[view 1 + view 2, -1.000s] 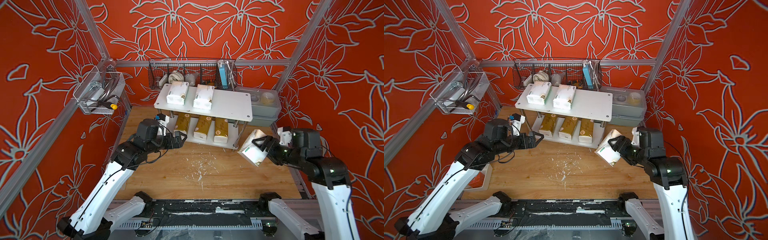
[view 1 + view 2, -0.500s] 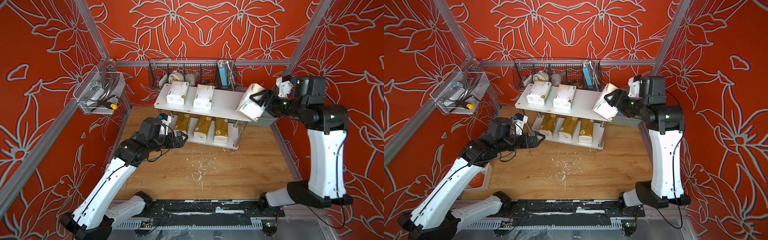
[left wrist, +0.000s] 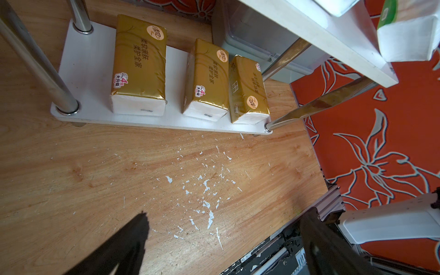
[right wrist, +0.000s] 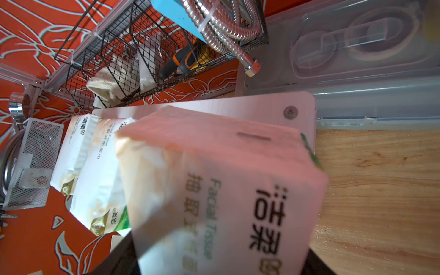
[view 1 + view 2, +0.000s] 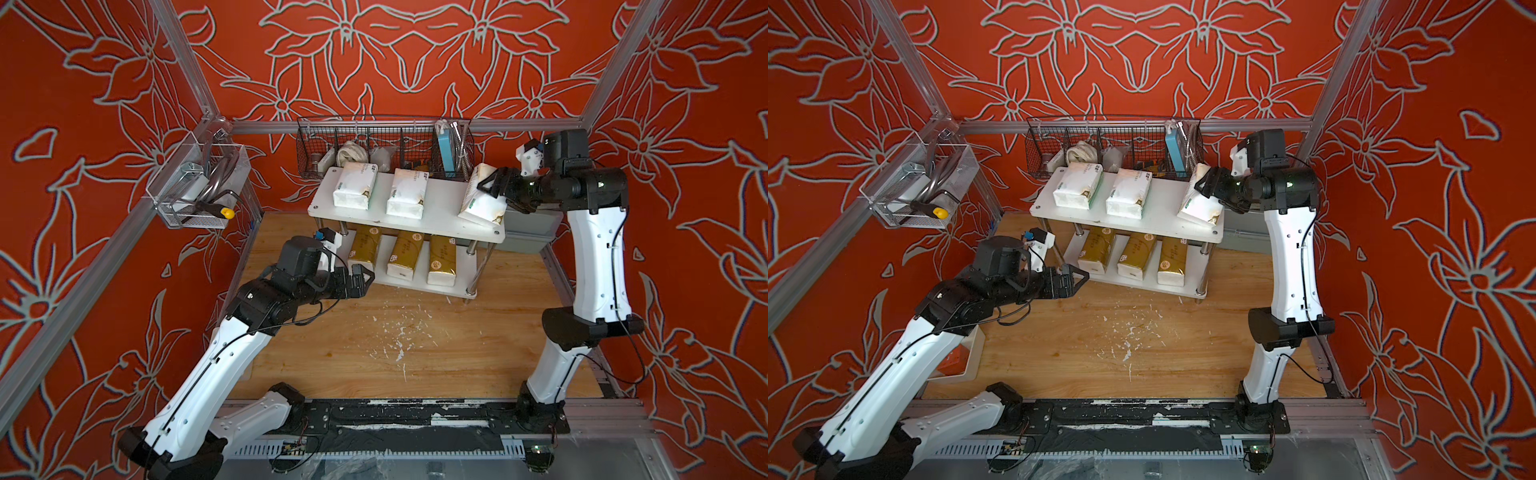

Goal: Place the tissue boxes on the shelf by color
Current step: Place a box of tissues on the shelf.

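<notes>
Since three gold packs (image 5: 406,254) fill the shelf's (image 5: 440,217) lower board and two white packs (image 5: 406,193) lie on top, only the third white pack (image 5: 480,203) is left, tilted over the top board in my clenched right gripper (image 5: 503,194). My left gripper (image 5: 368,281) hangs released, empty.

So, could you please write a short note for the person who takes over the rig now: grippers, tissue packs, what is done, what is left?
Arms: left gripper open and empty, raised in front of the shelf; right gripper shut on the third white pack, held tilted over the right end of the top board.
Done: gold packs on the lower board; two white packs flat on the top board.
Left: lay the third white pack flat on the top board and release it.
</notes>
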